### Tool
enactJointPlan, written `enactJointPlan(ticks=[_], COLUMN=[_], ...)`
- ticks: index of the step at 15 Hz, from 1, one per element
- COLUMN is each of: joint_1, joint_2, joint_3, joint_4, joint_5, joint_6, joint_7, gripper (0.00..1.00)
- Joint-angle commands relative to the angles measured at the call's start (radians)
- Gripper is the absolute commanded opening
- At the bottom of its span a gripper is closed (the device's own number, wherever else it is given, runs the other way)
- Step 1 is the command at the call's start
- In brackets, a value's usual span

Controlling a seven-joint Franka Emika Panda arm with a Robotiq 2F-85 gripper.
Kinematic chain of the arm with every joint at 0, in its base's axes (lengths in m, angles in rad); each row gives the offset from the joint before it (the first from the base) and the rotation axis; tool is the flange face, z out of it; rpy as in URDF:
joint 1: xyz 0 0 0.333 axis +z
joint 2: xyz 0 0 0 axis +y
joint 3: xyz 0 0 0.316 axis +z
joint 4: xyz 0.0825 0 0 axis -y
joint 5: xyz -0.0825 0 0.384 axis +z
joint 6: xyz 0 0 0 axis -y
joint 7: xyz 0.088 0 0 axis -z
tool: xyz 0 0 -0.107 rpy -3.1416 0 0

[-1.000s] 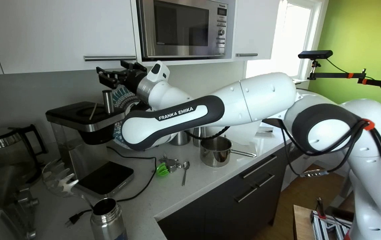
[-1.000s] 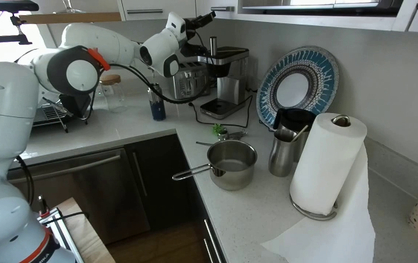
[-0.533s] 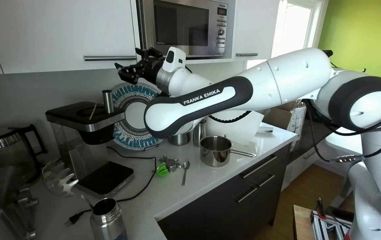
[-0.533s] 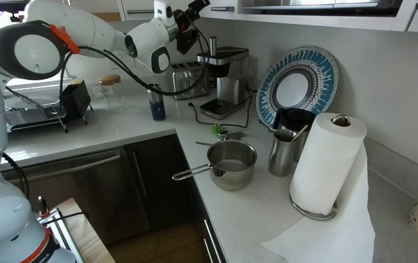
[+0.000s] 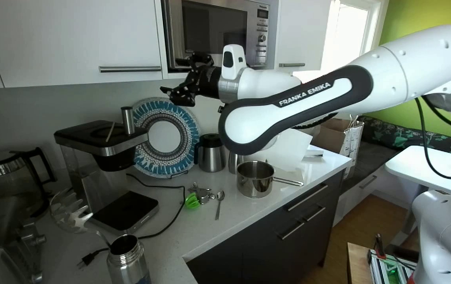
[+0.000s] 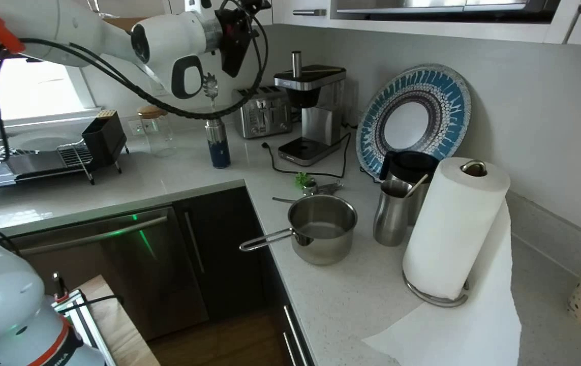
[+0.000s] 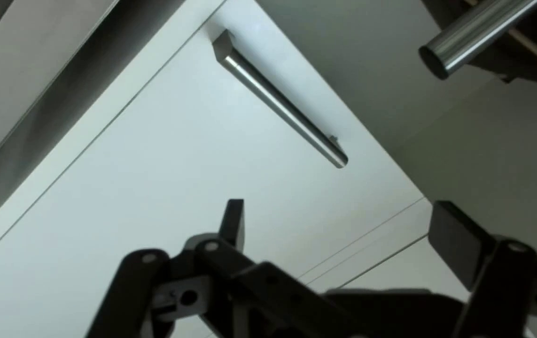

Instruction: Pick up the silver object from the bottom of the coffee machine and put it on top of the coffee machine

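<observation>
The black coffee machine point(image 5: 87, 136) stands on the counter, and it also shows in an exterior view point(image 6: 320, 124). A silver cylinder point(image 5: 128, 120) stands upright on its flat top, near the front edge; it shows in both exterior views point(image 6: 297, 64). In the wrist view the silver cylinder point(image 7: 477, 35) is at the upper right, apart from the fingers. The square drip tray point(image 5: 124, 211) holds nothing visible. My gripper point(image 5: 171, 76) is open and empty, above and to the side of the machine, in front of the wall cabinets. In the wrist view the fingers point(image 7: 338, 220) are wide apart with nothing between them.
A thin stick point(image 5: 110, 131) lies on the machine's top. A cabinet handle point(image 7: 282, 101) and the microwave point(image 5: 215, 31) are near the gripper. A patterned plate point(image 5: 165, 137), a pot point(image 5: 255, 179), a steel bottle point(image 5: 128, 262) and a paper roll point(image 6: 455, 229) stand on the counter.
My arm and gripper have moved away from the coffee machine and a little higher, back toward the robot's base. The silver cylinder has stayed on the machine's top.
</observation>
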Motion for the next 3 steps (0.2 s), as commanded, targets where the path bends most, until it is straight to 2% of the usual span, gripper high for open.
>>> enactJointPlan(ticks=[1, 2, 3], joint_1=[0.010, 0.012, 0.003], joint_2=[-0.241, -0.298, -0.156], joint_3=[0.018, 0.019, 0.014], joint_4=[-0.247, -0.301, -0.154], joint_5=[0.015, -0.010, -0.001], joint_6=[-0.123, -0.123, -0.075], joint_7=[-0.115, -0.106, -0.073], gripper=[1.00, 1.00, 1.00])
